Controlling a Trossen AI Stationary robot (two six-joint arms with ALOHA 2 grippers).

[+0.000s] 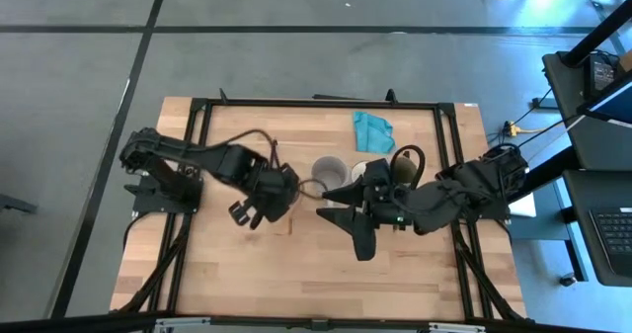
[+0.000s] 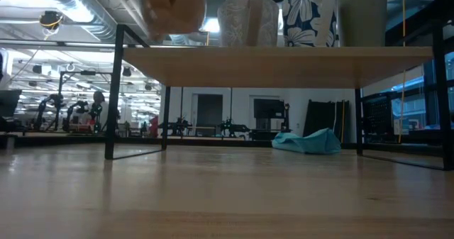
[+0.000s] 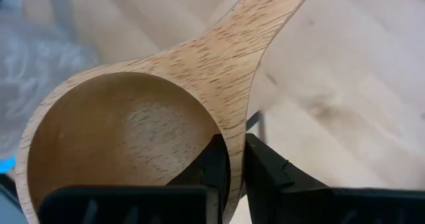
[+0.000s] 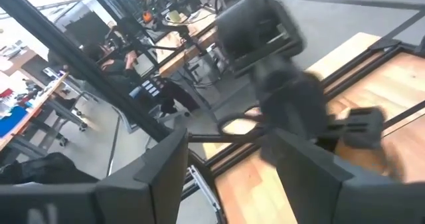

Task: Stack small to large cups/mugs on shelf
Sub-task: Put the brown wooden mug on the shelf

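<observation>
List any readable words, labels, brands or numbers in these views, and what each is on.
None can be read.
Patterned cup on the shelf: a dark floral print, no lettering.
Wooden cup, grey cup, teal cloth: no markings show.
Room beyond the table: too blurred to read.

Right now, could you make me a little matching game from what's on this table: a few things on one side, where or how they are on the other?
Things:
1. wooden cup
2. teal cloth
3. floral mug
4. right gripper

States:
a. fingers spread, holding nothing
b. standing on the shelf
c. rim pinched by the left gripper
d. crumpled on the tabletop

Pairs: 1-c, 2-d, 3-b, 4-a
</observation>
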